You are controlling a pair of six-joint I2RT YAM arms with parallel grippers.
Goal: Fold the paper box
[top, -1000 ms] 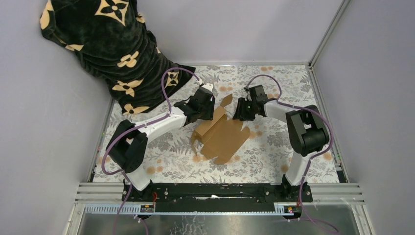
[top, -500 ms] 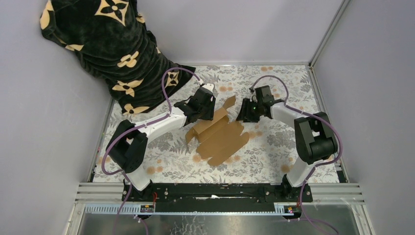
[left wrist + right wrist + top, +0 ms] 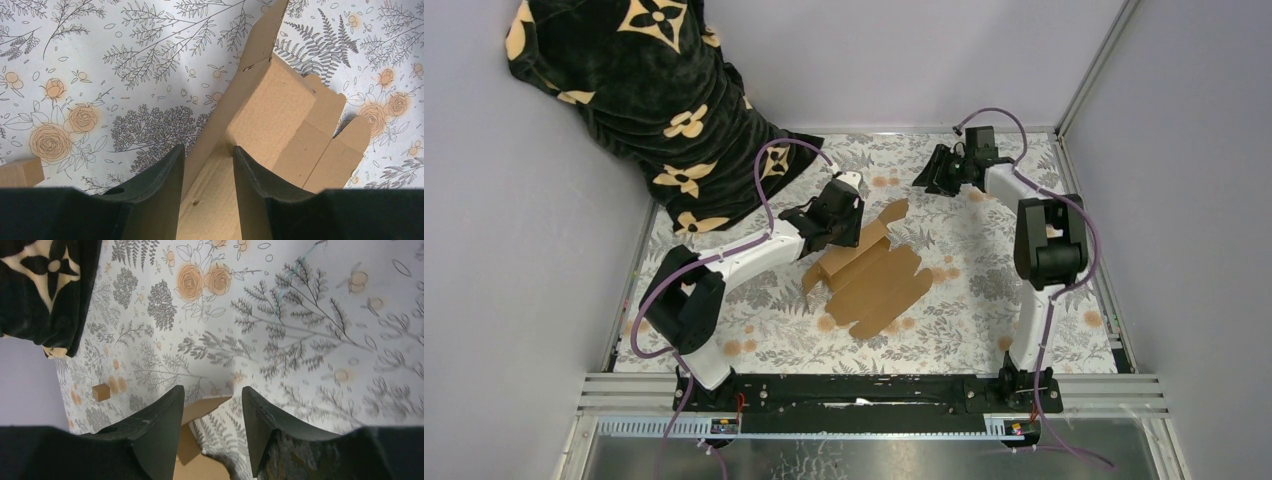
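Both wrist views show a small brown block (image 3: 100, 391). Left claw (image 3: 207, 162) grips the paper box (image 3: 876, 280); right claw (image 3: 212, 405) gapes empty near the counter's (image 3: 984, 310) far edge.

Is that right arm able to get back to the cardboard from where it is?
Probably yes. The right gripper hangs open over bare cloth, apart from the cardboard, with nothing between them; the left gripper holds only its far-left wall.

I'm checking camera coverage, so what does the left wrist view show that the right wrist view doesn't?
Only the left wrist view: the left gripper astride a raised wall of the box, with its creases and tabs close up. Only the right wrist view: the blanket, the right gripper open over bare cloth, holding nothing. Both: box cardboard and the floral tablecloth.
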